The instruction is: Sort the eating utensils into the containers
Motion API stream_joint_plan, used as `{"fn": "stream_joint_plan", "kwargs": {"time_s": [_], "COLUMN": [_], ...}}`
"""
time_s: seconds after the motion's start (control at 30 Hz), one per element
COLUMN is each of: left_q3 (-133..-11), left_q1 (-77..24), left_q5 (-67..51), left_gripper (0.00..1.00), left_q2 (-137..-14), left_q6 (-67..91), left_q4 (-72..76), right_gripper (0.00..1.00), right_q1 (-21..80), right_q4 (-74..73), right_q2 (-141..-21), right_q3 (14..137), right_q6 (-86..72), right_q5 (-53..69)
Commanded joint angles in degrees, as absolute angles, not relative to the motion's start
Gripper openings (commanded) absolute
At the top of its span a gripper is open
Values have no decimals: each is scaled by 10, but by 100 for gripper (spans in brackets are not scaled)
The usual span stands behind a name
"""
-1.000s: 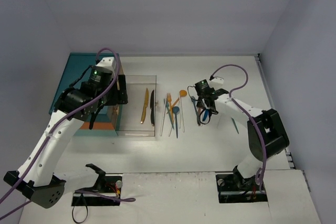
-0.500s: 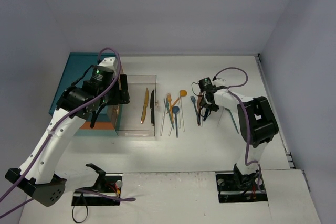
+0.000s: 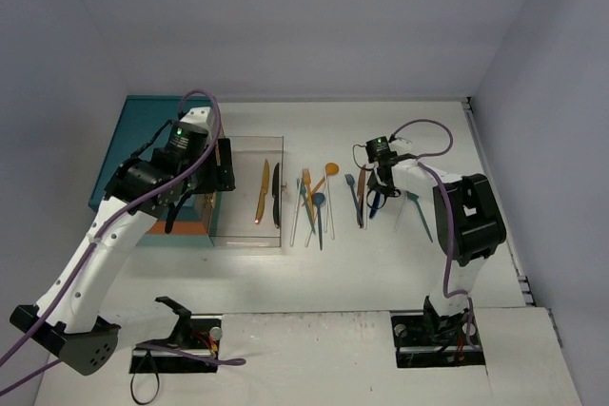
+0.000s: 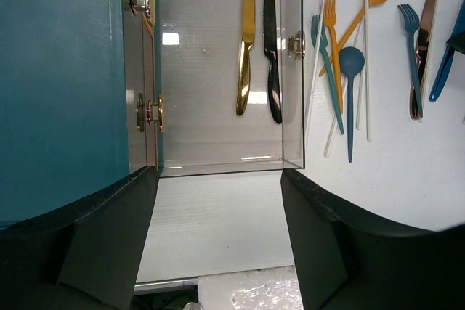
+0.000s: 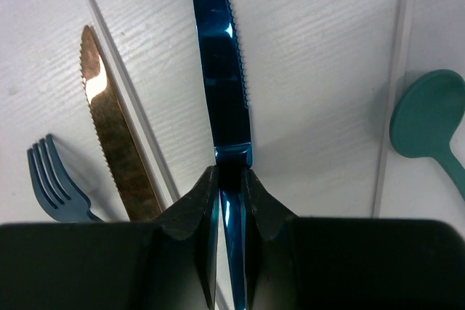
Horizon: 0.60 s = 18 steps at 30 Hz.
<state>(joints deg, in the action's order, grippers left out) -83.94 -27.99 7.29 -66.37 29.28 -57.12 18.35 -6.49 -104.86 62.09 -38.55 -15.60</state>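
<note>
Right claw point(image 5: 231, 179) clamped on blue knife point(image 5: 221, 70) where handle meets blade, knife flat on table point(image 5: 327, 49). Narrow grip, so it may pivot or slip on lift. Chopstick point(image 5: 127, 92) and brown knife point(image 5: 116, 150) lie just beside and could get dragged. Left claw point(image 4: 218, 176) apart, empty, by open drawer point(image 4: 203, 107).

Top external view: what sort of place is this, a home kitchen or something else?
Most likely a robot test bench, not a kitchen: a left arm and right arm mounted on a white table, plain walls enclosing it, plastic utensils laid out beside a teal chest.
</note>
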Motion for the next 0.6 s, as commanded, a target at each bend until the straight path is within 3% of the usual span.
{"fn": "stream_joint_plan", "kwargs": {"time_s": [0.0,0.37,0.57], "left_q3": [-858,-867,-883], "left_q1": [-276,-276,-276], "left_q5": [66,71,78], "left_gripper": [65,65,65], "left_q2": [-663,-670,-667], "left_q6": [304,302,298], "left_q4": [-553,-552,-554], "right_gripper": [0,0,0], "right_q1": [181,264,349], "right_q4": [-95,-115,-119], "right_q2": [-993,-900,-942], "right_q3": [627,709,800], "right_q6": [-358,-320,-377], "right_q5": [-170,-135,-97]}}
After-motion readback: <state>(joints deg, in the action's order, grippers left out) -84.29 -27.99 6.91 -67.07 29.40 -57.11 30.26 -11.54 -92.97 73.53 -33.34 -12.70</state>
